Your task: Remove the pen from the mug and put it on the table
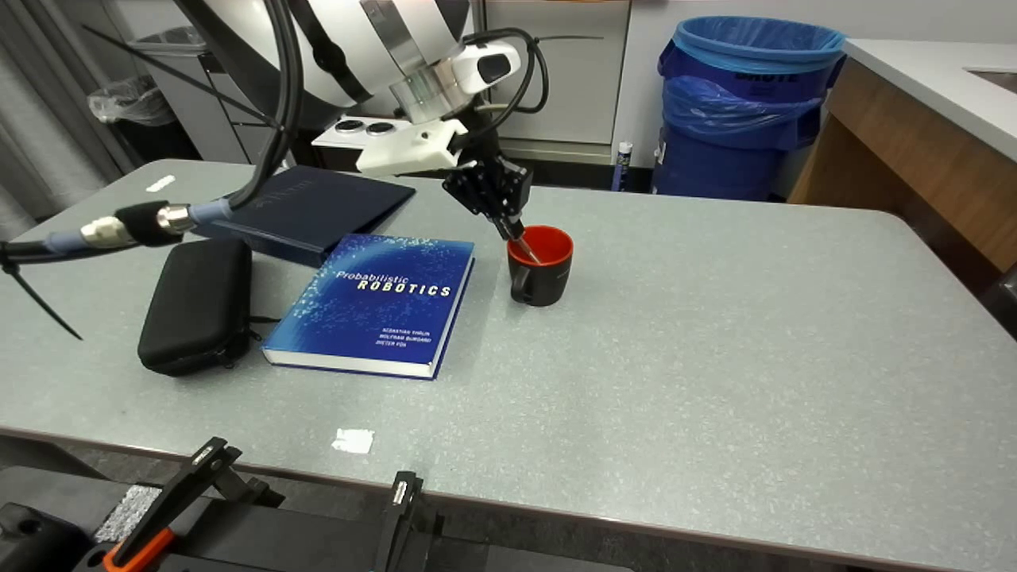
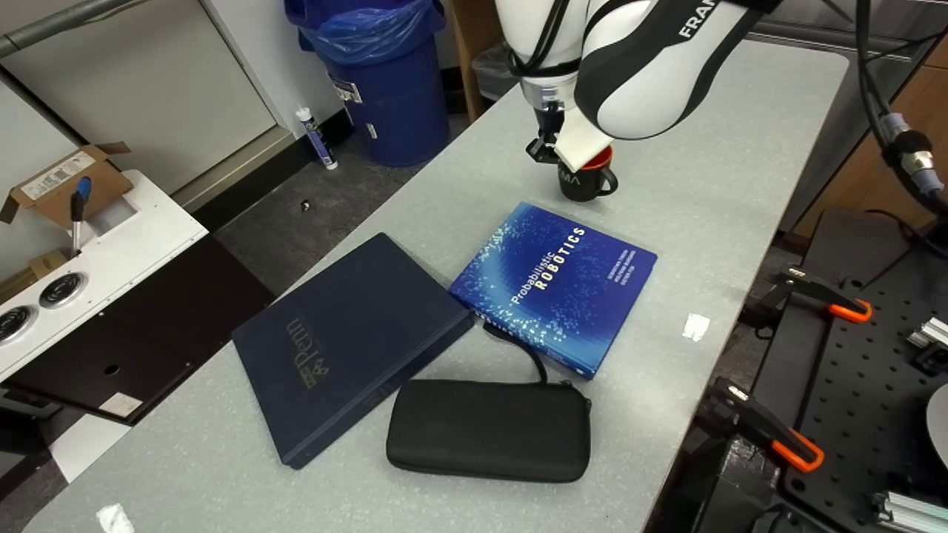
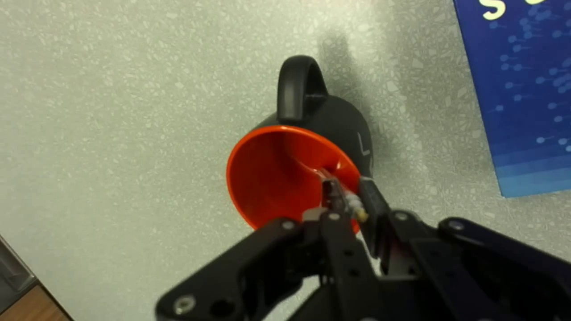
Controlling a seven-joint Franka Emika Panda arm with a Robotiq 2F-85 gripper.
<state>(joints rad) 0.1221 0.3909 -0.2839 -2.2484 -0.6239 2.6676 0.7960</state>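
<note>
- Here's the pen [image 3: 354, 200], thin and pale, slanting down into the mug [image 1: 543, 284], its upper end at the mug's mouth.
- And the hand [image 3: 349, 189] looks closed on it, pinching near that upper end, right at the mug's rim!
- Light and stiff, I'd judge, and probably slick enough to swivel in so narrow a pinch. Good place to hold, though; lifting along its slant should clear the rim.
- The mug stands upright, dark outside, red within, and could tip if the pen drags.
- Speckled grey surface [image 1: 715, 357] underneath; blue book [image 1: 373, 306] near the mug, black case [image 1: 197, 306] farther off from it.
</note>
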